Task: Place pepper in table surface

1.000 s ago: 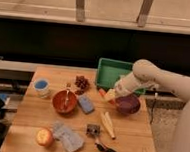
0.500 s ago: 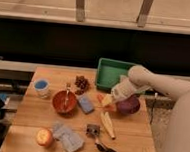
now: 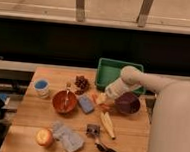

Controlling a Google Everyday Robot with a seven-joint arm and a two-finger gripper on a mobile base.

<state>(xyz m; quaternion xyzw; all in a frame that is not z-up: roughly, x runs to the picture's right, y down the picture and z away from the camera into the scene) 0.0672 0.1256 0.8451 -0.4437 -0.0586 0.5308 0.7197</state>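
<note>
- Take the dark purple bowl (image 3: 128, 103) as your landmark; it sits near the right edge of the table (image 3: 34, 116).
- Your claw (image 3: 101, 98) hangs just left of that bowl, low over the wood, at the end of the pale arm (image 3: 138, 80) that reaches in from the right.
- You cannot tell from this view whether the claw is apart or together.
- The pepper (image 3: 106, 107) shows as a small orange-red shape right beneath the claw, just left of the bowl; whether the claw touches it is unclear.
- A blue sponge (image 3: 86, 103) lies further left of the bowl, close beside the claw.
- The orange bowl (image 3: 64, 101) sits beyond the sponge.
- The pale yellow vegetable (image 3: 108, 125) lies in front of the bowl, near the pepper.
- The green tray (image 3: 107, 71) stands behind the bowl, with the arm crossing its front.
- A black-handled tool (image 3: 106, 149) lies well forward of the bowl.
- An apple (image 3: 44, 137) rests far to the front left.
</note>
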